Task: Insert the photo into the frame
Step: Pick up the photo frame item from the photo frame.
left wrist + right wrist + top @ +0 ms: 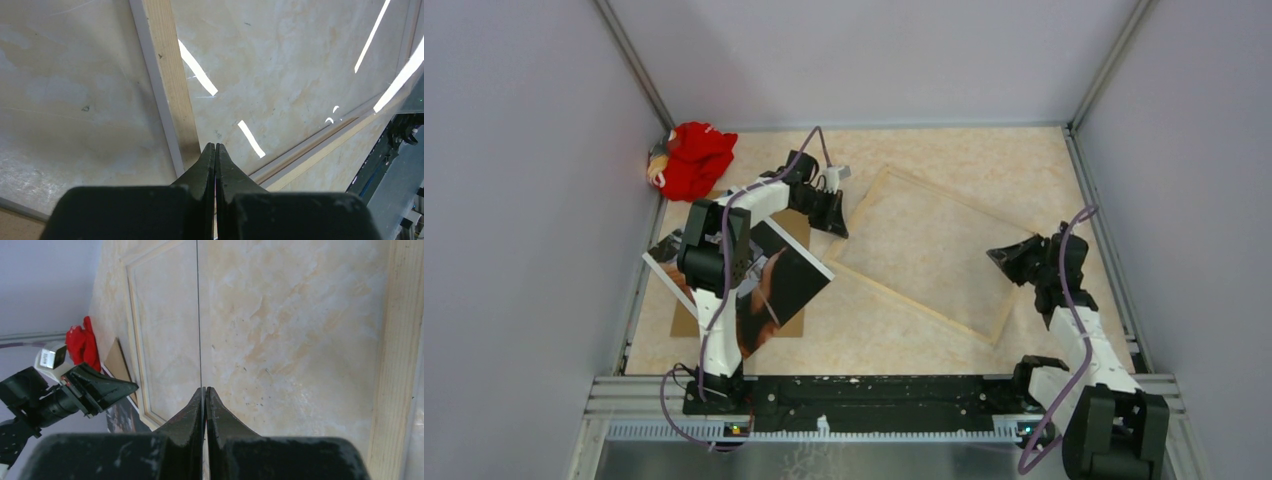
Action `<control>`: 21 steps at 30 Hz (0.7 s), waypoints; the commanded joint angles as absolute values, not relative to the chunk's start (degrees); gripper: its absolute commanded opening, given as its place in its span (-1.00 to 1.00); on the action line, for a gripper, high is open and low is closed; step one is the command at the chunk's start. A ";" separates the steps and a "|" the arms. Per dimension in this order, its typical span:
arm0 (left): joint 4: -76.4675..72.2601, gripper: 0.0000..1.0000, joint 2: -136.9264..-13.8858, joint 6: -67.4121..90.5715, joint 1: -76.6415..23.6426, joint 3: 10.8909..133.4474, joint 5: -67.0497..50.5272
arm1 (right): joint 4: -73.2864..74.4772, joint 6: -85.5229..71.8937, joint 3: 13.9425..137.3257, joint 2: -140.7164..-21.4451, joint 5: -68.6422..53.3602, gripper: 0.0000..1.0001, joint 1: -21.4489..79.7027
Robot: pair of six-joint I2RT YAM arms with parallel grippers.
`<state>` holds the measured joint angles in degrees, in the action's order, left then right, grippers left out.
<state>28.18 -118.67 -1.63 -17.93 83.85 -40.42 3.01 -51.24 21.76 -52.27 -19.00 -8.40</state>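
The frame (pixel 921 303) lies flat at centre right with its light wood rear up, and also shows in the left wrist view (pixel 167 75) and the right wrist view (pixel 400 340). The photo (pixel 792 278) lies picture up at the left, partly under the left arm. My left gripper (pixel 837 228) is shut with nothing seen between its jaws, its tips (pixel 215 145) at the frame's left rail. My right gripper (pixel 996 255) is shut at the frame's right corner. A thin clear sheet shows as a dark edge-on line (pixel 198 315) running out from its jaws (pixel 204 388).
The brown backing board (pixel 686 322) lies under the photo at the left. A red cloth (pixel 694 158) sits in the far left corner. Grey walls close in the table on three sides. Light streaks (pixel 197 70) glint off a clear surface inside the frame.
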 commanded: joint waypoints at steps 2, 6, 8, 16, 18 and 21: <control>28.17 -1.00 -119.39 -2.86 -18.19 83.41 -41.84 | -6.45 -55.62 21.53 -50.69 -21.76 -1.00 -8.79; 28.17 -1.00 -119.60 -2.90 -18.16 83.52 -42.14 | -11.16 -58.54 19.71 -50.75 -23.91 -1.00 -8.92; 28.46 -1.00 -119.62 -2.98 -18.06 83.92 -42.52 | -12.98 -59.74 19.14 -50.94 -24.83 -1.00 -8.88; 31.64 -1.00 -117.88 -3.72 -15.20 90.34 -42.99 | -13.81 -60.34 20.07 -48.36 -25.80 -1.00 -9.24; 31.71 -0.98 -117.90 -3.95 -14.30 91.71 -41.75 | -15.01 -60.65 20.06 -47.66 -26.19 -1.00 -9.23; 31.78 -0.93 -118.79 -4.19 -13.28 92.54 -41.08 | -17.13 -61.51 20.11 -46.99 -26.90 -1.00 -9.35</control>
<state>31.51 -118.69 -3.20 -14.85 89.93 -41.47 -11.14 -60.14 18.83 -48.66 -25.28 -8.56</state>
